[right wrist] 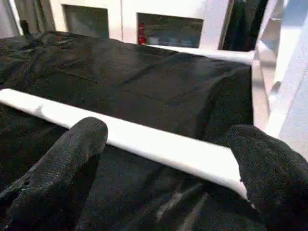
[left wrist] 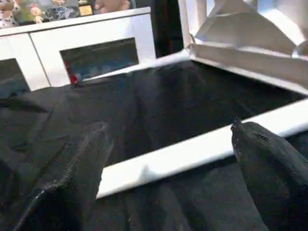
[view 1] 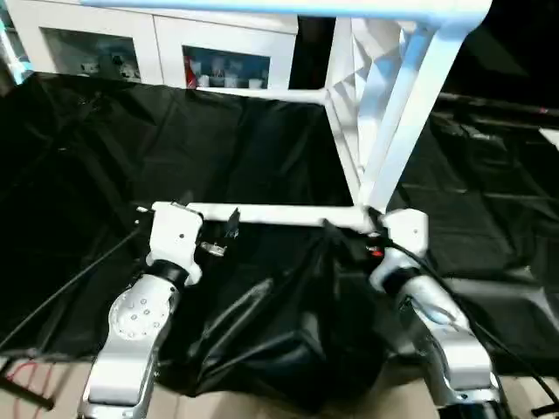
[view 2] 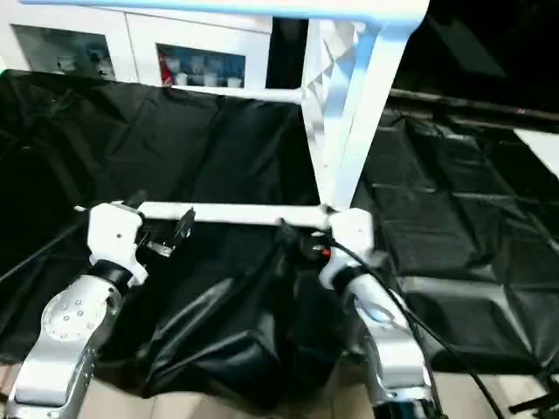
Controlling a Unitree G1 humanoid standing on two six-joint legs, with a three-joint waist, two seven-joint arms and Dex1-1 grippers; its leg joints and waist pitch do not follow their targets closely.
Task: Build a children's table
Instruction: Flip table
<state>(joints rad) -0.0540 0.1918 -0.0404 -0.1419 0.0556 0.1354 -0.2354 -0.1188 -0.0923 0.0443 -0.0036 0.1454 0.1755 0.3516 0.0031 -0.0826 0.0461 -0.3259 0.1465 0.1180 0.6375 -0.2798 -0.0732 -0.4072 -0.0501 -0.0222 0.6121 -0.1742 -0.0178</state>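
Currently both our grippers, left and right, stand wide open and empty beside the near leg on the black cloth. Tabletop stands tipped on edge; a clumsy nudge could topple it, we judge.

You see a black sheet covering the work table; on it the white table lies tipped, legs sideways.

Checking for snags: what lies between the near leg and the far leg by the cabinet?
Only the black cloth, wrinkled and bare, as the right wrist view shows, between the near leg and the far leg.
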